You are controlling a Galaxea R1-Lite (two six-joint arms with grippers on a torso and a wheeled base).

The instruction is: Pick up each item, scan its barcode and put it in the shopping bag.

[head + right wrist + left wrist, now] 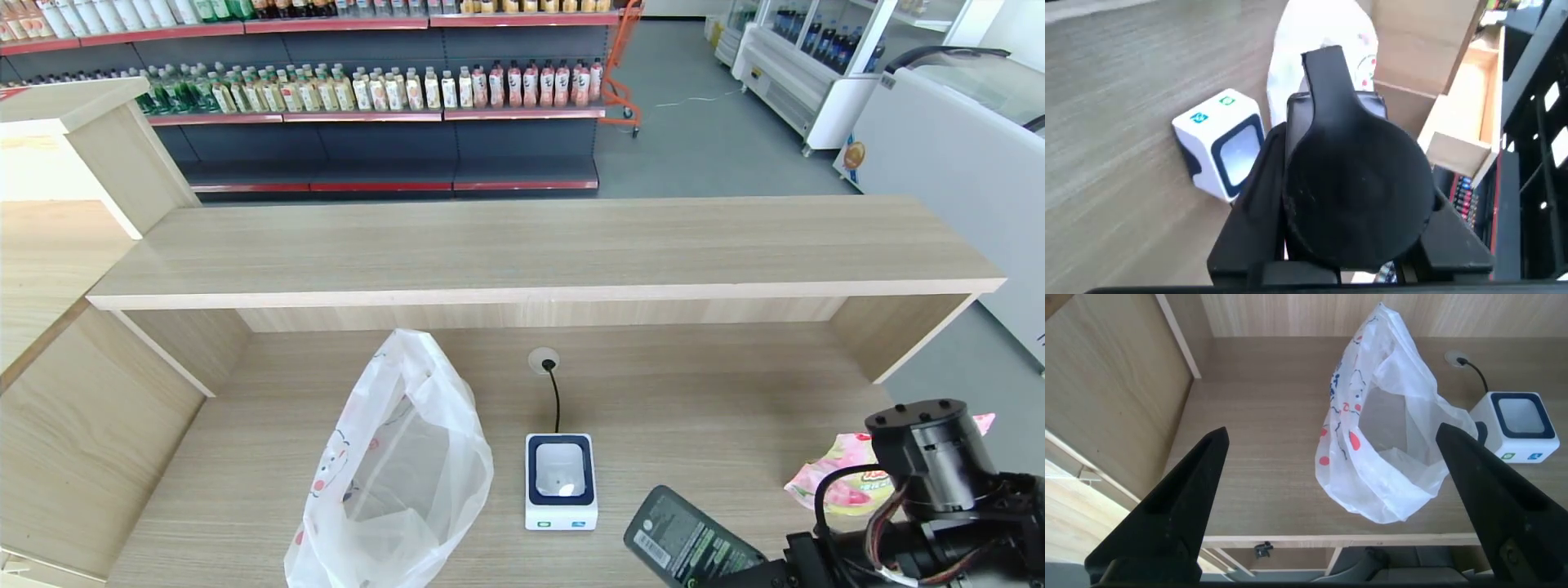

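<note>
Left tool (pixel 1333 434): two matte black fingers (pixel 1180 510), flat-faced wedges tapering to blunt tips.
Right arm (pixel 935 465), behind the right tool (pixel 780 563): black cylindrical joint housing, round cap with small dark screw heads at the rim. A black cable (pixel 824 490) loops beside it, with thin red and orange wires (pixel 878 523) lower down.

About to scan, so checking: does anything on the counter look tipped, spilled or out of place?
Nothing stands out. The shopping bag stands open beside the scanner, which sits flat on the counter. The right gripper holds a dark packet, label up, near the scanner, and a pink snack packet lies by that arm.
</note>
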